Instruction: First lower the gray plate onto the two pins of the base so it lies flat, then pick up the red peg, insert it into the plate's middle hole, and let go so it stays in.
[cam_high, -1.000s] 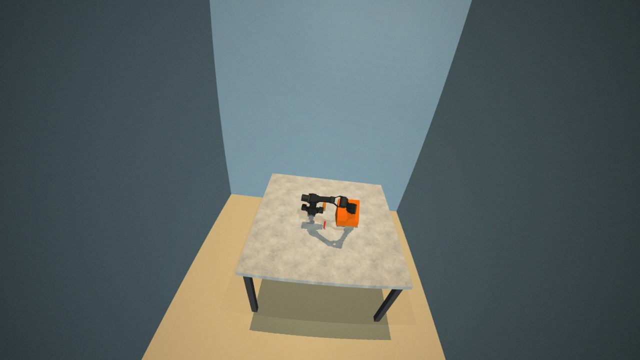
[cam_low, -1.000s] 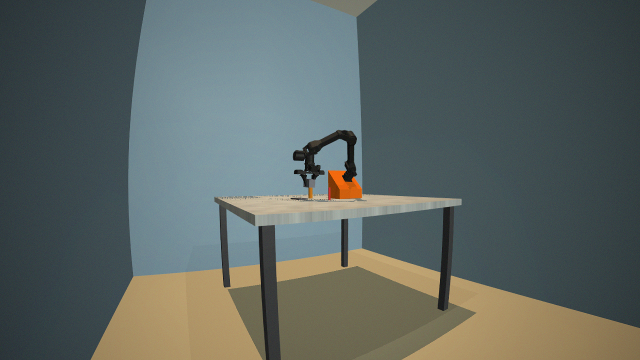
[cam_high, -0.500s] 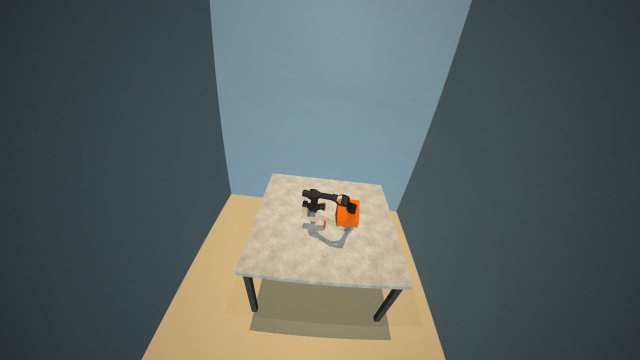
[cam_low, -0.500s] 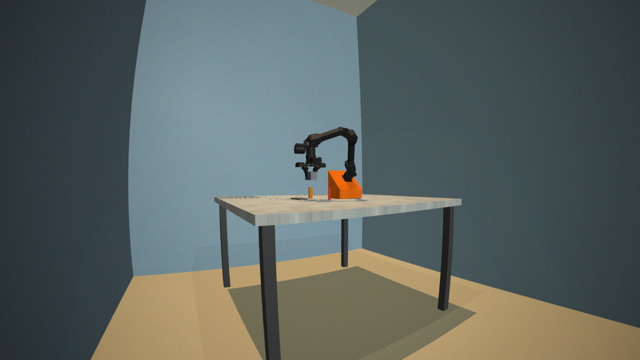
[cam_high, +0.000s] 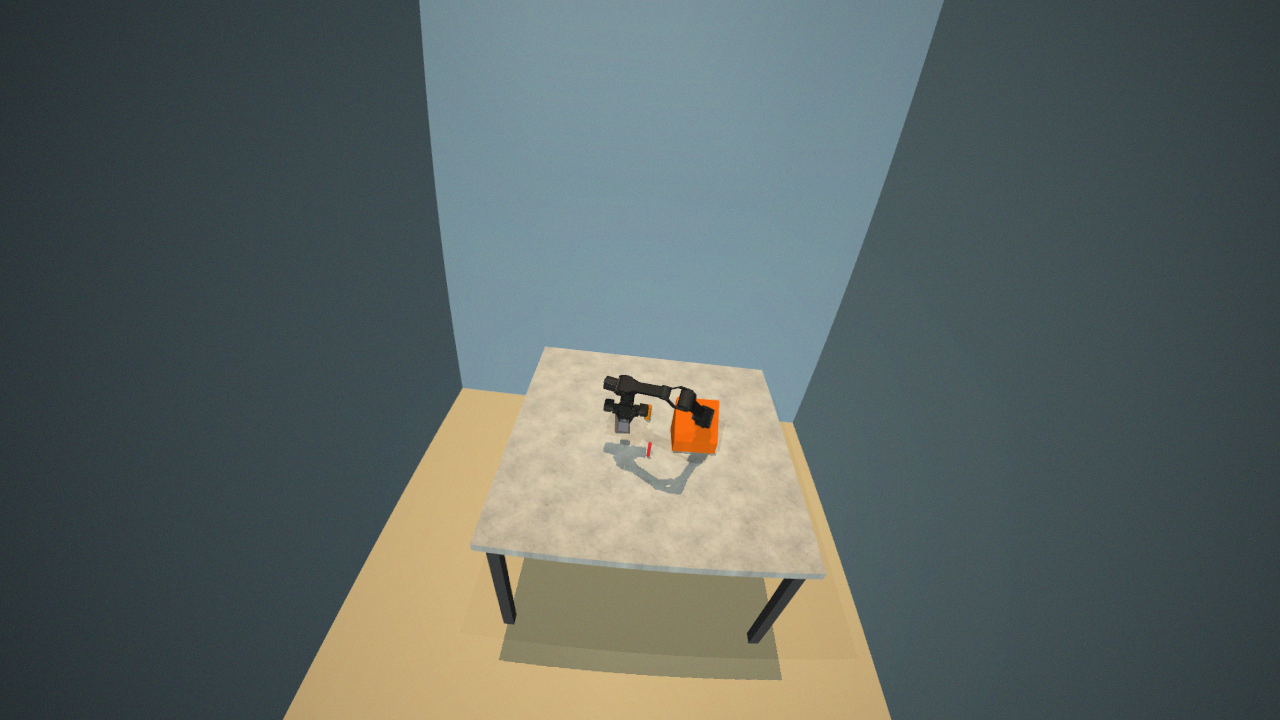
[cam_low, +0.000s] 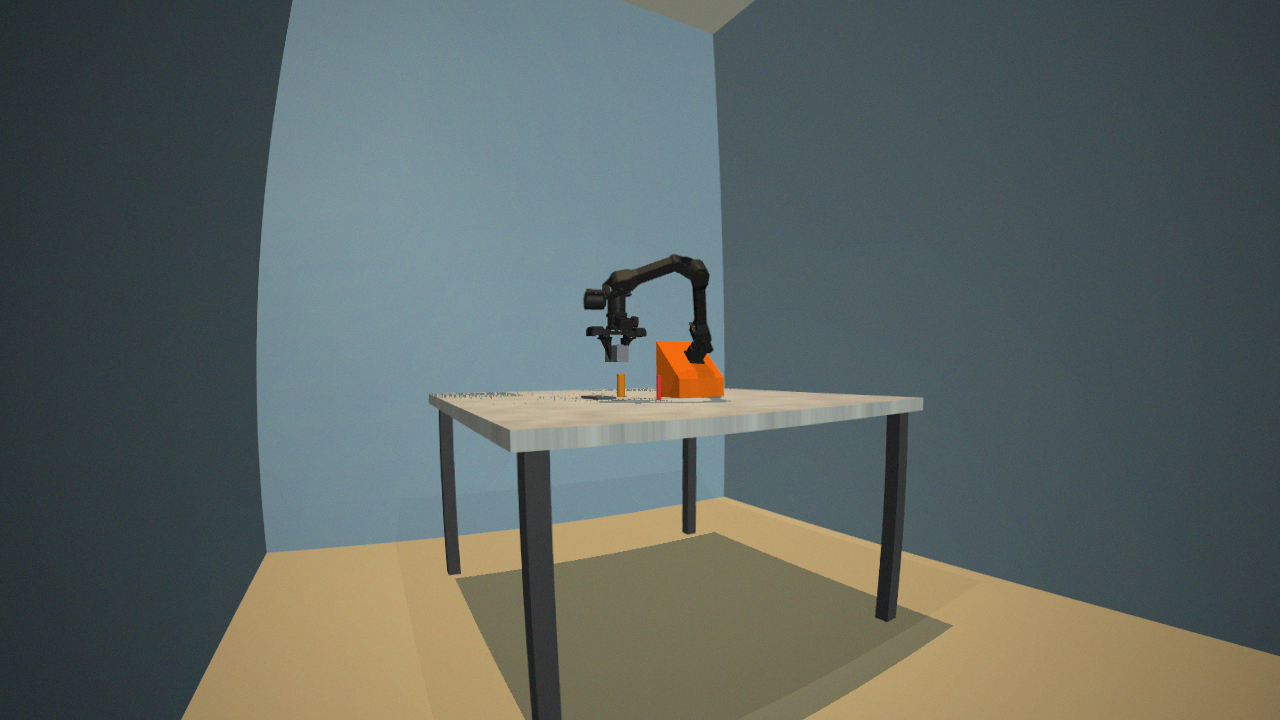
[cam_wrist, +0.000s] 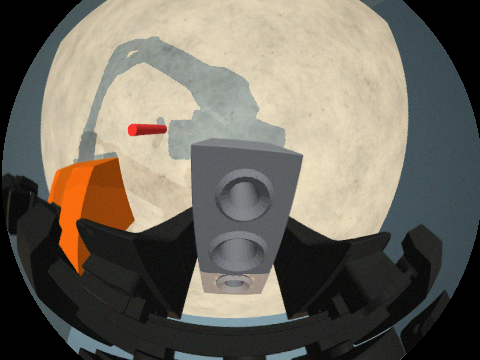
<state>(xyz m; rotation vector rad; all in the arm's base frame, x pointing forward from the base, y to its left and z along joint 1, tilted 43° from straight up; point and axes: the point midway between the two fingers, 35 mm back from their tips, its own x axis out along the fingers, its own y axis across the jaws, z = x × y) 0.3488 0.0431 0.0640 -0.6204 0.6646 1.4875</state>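
My gripper (cam_high: 622, 419) (cam_low: 616, 348) (cam_wrist: 236, 207) is shut on the gray plate (cam_high: 622, 428) (cam_low: 621, 353) (cam_wrist: 205, 200) and holds it in the air above the table. The wrist view shows three holes along the plate. In the exterior view the orange piece (cam_low: 621, 385) (cam_high: 648, 412) stands upright on the table, lower than the plate, with a gap between them. It looks like part of the base; the base's two pins cannot be made out, and the wrist view does not show it. The red peg (cam_high: 649, 449) (cam_low: 659, 387) (cam_wrist: 149, 130) stands upright on the table, apart from the gripper.
The orange block (cam_high: 695, 434) (cam_low: 699, 386) (cam_wrist: 100, 200) under the arm stands to the right of the red peg in the top and exterior views. The arm's shadow falls across the pale table (cam_high: 572, 519) (cam_low: 716, 419) (cam_wrist: 340, 75).
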